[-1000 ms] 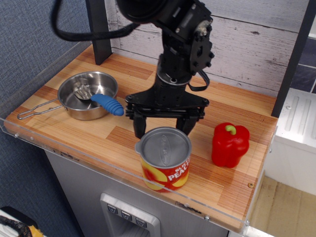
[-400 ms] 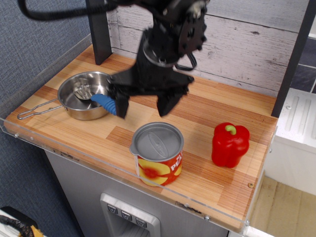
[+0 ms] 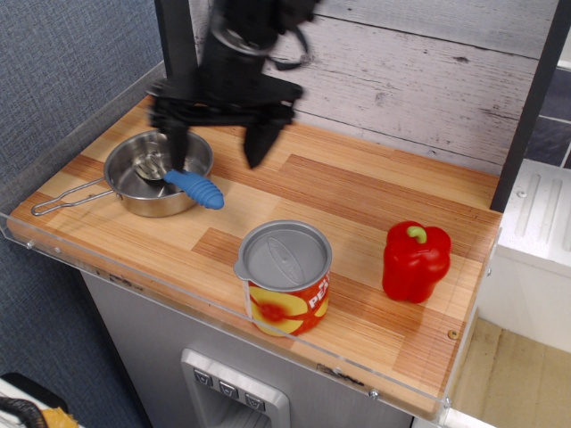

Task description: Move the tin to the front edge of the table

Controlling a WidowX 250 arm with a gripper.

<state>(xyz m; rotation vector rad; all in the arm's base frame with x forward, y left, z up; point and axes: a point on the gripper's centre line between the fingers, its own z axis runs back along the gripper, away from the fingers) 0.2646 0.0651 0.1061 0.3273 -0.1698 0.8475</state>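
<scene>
The tin [image 3: 285,278], a short can with a red label, yellow peach shapes and a grey metal lid, stands upright near the front edge of the wood-plank table [image 3: 384,201], left of the middle. My gripper [image 3: 217,150] hangs well above and behind it, over the back left of the table beside the steel pan. Its two dark fingers [image 3: 257,143] are spread wide apart and hold nothing.
A steel pan [image 3: 161,169] with a wire handle holds a utensil with a blue handle [image 3: 194,188] at the left. A red bell pepper [image 3: 415,259] stands right of the tin. A dark post [image 3: 178,53] rises at the back left; a plank wall runs behind.
My gripper has let go of the tin, risen and moved back and left toward the pan. The tin shifted slightly left, then stayed put.
</scene>
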